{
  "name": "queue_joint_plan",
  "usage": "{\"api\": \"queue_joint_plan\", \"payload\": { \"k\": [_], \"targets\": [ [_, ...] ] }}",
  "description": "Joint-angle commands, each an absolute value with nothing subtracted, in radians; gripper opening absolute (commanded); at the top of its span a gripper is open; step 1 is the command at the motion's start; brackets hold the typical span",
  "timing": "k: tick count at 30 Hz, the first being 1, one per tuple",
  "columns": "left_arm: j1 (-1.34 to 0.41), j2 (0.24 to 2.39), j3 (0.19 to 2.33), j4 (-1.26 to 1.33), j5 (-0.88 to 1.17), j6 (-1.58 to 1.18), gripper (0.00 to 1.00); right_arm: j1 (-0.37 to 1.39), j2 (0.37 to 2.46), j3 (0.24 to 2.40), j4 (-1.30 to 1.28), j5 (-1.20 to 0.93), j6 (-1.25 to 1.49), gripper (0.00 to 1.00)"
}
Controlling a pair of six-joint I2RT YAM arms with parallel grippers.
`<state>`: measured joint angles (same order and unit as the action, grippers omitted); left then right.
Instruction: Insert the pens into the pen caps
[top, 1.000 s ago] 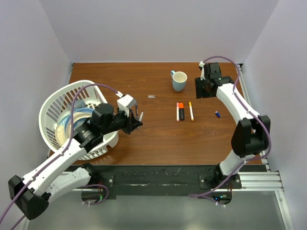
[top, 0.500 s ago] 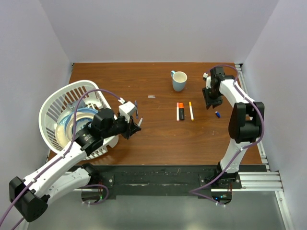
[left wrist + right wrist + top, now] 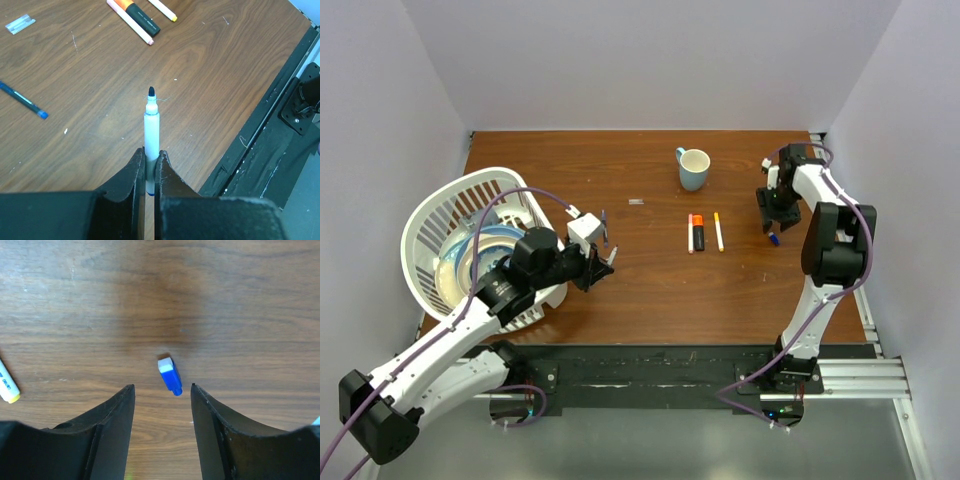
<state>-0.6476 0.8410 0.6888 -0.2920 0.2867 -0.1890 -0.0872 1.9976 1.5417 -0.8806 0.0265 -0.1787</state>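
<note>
The blue cap (image 3: 170,375) is lying on the table (image 3: 240,300), just ahead of the spread fingers of the right tool (image 3: 162,390), which is hovering over it without touching. The yellow-tipped pen (image 3: 6,382) nearby is carrying print too small to read. The left tool (image 3: 151,159) is pinching a white pen (image 3: 152,127), dark tip pointing outward, near the basket (image 3: 440,215).
</note>
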Motion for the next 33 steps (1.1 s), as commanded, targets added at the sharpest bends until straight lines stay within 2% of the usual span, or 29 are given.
{"api": "queue_joint_plan", "payload": {
  "k": [1, 21, 28, 33],
  "targets": [
    [-0.643, 0.847, 0.689, -0.233, 0.285, -0.167, 0.00, -0.098, 2.011, 1.597, -0.905, -0.032, -0.204, 0.53],
    [-0.643, 0.813, 0.686, -0.232, 0.275, -0.169, 0.00, -0.106, 2.100, 1.611, -0.943, 0.014, -0.172, 0.48],
    [-0.643, 0.807, 0.687, -0.233, 0.293, -0.172, 0.00, -0.104, 2.091, 1.605, -0.953, 0.003, -0.146, 0.38],
    [-0.641, 0.784, 0.684, -0.224, 0.295, -0.175, 0.00, -0.104, 2.115, 1.611, -0.942, 0.005, -0.117, 0.39]
  ]
}}
